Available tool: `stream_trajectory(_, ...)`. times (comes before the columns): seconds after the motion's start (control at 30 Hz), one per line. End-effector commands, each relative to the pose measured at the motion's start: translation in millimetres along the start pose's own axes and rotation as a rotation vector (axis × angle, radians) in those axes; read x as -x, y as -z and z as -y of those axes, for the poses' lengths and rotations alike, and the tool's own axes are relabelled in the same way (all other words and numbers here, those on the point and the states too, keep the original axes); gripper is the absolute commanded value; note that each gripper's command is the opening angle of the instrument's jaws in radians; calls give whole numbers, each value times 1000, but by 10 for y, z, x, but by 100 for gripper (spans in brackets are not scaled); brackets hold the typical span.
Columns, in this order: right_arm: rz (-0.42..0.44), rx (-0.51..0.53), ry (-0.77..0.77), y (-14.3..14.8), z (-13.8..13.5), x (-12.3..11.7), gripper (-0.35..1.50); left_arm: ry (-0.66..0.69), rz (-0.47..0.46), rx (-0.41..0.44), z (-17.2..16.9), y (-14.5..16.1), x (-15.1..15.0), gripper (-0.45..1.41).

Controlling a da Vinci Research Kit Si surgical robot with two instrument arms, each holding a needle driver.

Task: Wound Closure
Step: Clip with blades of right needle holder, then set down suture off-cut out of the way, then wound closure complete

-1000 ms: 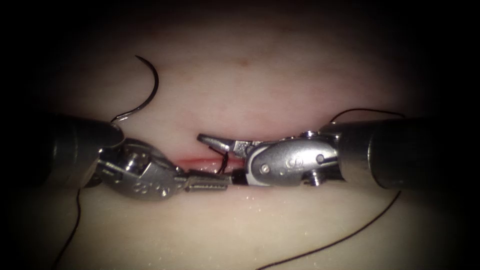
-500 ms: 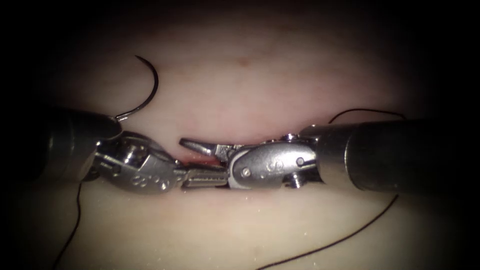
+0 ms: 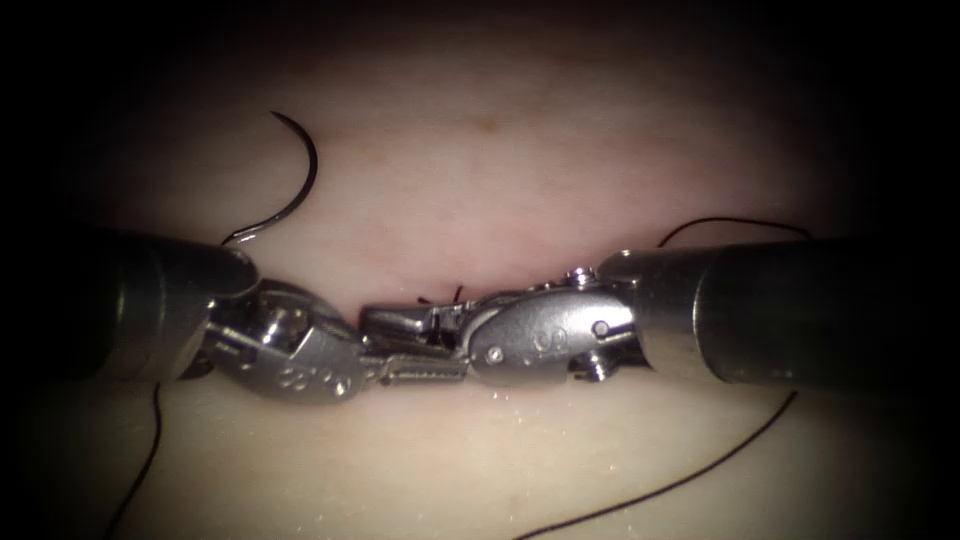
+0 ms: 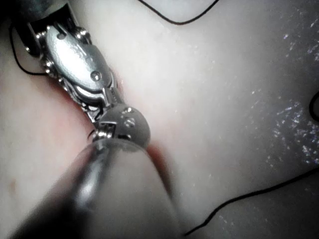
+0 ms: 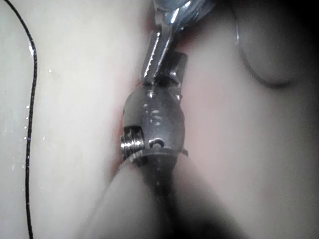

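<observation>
Pale tissue (image 3: 560, 160) filled the scene, with the cut (image 3: 445, 300) running across its middle, mostly hidden under the two tools. From the right came the right tool (image 3: 400, 322), its jaws near each other over the cut at the dark knot of thread (image 3: 690, 475); whether they gripped it I could not tell. From the left came the left tool (image 3: 425, 371), its jaws closed and lying just under the right ones, seeming to hold nothing. Free on the tissue, above the left tool, lay the curved needle (image 3: 300, 190), not in the tissue, held by neither tool.
</observation>
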Motion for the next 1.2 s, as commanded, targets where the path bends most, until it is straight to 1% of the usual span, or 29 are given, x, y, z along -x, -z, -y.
stream_trajectory(0.03,-9,-2,-26,-10,5,3,31,1,-2,0,-3,-7,1,-45)
stream_trajectory(0.07,-9,-2,-26,-10,5,3,31,1,-2,0,-3,-7,1,-45)
stream_trajectory(0.1,-8,14,-39,-9,5,3,81,1,-2,0,-3,-7,1,-45)
stream_trajectory(0.13,25,63,-77,-8,3,2,136,1,-2,0,-3,-7,1,-45)
stream_trajectory(0.2,39,73,-86,2,0,3,143,6,-6,2,-5,-5,0,-45)
stream_trajectory(0.23,48,80,-86,6,-2,4,143,5,-4,2,-6,-4,-1,-45)
stream_trajectory(0.33,97,119,-99,36,-15,7,143,13,-3,5,-14,6,-7,-45)
stream_trajectory(0.4,106,142,-111,54,-24,5,143,21,3,5,-19,13,-11,-45)
stream_trajectory(0.43,106,142,-111,54,-24,5,143,21,3,5,-19,13,-11,-45)
stream_trajectory(0.47,106,161,-110,75,-35,2,143,29,8,5,-25,19,-14,-45)
stream_trajectory(0.5,106,170,-112,85,-40,0,143,38,12,5,-30,24,-15,-45)
stream_trajectory(0.53,113,184,-108,104,-49,-4,143,62,17,5,-37,30,-15,-45)
stream_trajectory(0.57,120,192,-111,117,-55,-7,143,70,21,4,-41,34,-14,-45)
stream_trajectory(0.67,127,221,-118,144,-66,-14,143,119,35,-1,-56,44,-7,-45)
stream_trajectory(0.7,127,221,-118,144,-66,-14,143,119,35,-1,-56,44,-7,-45)
stream_trajectory(0.73,145,247,-119,164,-74,-20,143,158,46,-7,-69,51,1,-45)
stream_trajectory(0.8,167,257,-123,177,-77,-22,143,218,48,-11,-84,58,10,-45)
stream_trajectory(0.9,183,267,-123,180,-77,-23,143,258,50,-15,-91,59,14,-45)
stream_trajectory(0.93,186,271,-122,181,-76,-22,145,356,54,-25,-99,60,19,-5)
stream_trajectory(0.97,188,274,-121,179,-74,-22,145,509,56,-38,-105,59,23,27)
stream_trajectory(1.0,188,274,-121,179,-74,-22,145,588,61,-50,-109,58,26,37)
stream_trajectory(1.03,188,274,-121,178,-74,-23,145,609,66,-57,-111,58,29,44)
stream_trajectory(1.07,188,275,-121,178,-73,-23,145,649,73,-66,-112,59,31,58)
stream_trajectory(1.1,188,275,-121,178,-73,-24,145,715,100,-89,-114,62,34,71)
stream_trajectory(1.13,187,277,-121,178,-73,-24,145,720,115,-92,-113,69,35,73)
stream_trajectory(1.17,188,275,-121,178,-73,-24,145,727,129,-93,-112,74,33,69)
stream_trajectory(1.2,188,275,-121,178,-73,-24,145,727,129,-93,-112,74,33,69)
